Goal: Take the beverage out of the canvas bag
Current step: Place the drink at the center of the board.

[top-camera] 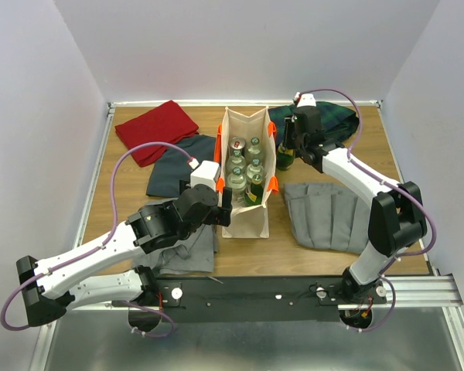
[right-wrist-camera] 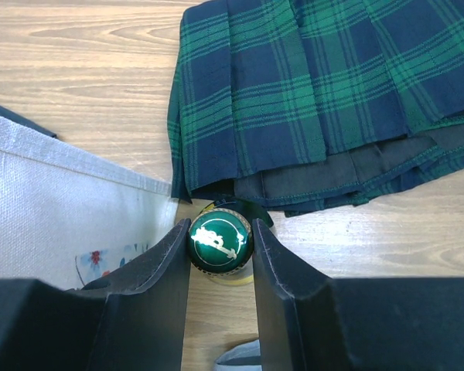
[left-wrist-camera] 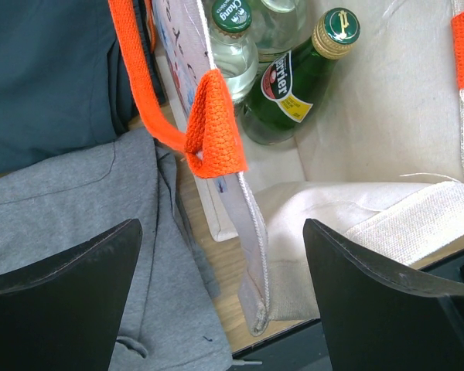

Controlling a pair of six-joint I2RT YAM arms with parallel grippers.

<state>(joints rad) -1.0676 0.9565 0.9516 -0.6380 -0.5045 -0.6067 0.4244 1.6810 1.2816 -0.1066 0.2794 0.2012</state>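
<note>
The beige canvas bag (top-camera: pixel 243 220) with orange handles (left-wrist-camera: pixel 213 131) stands open at mid-table. Several bottles stand inside it, among them a green Perrier bottle (left-wrist-camera: pixel 294 85) and a clear green-capped bottle (left-wrist-camera: pixel 233 39). My right gripper (top-camera: pixel 288 147) is just outside the bag's right wall, shut on the cap of a green bottle (right-wrist-camera: pixel 220 239) that stands on the wood beside the bag; this bottle also shows in the top view (top-camera: pixel 284 161). My left gripper (left-wrist-camera: pixel 220 301) is wide open, astride the bag's left wall near its front corner, touching nothing.
A plaid skirt (right-wrist-camera: pixel 332 93) lies right behind the held bottle. Grey cloth (top-camera: pixel 329 212) lies right of the bag, and more grey cloth (left-wrist-camera: pixel 77 209) lies under my left gripper. Dark blue cloth (top-camera: pixel 174 174) and red cloth (top-camera: pixel 156 130) lie at the back left. A metal rail (top-camera: pixel 294 290) runs along the front edge.
</note>
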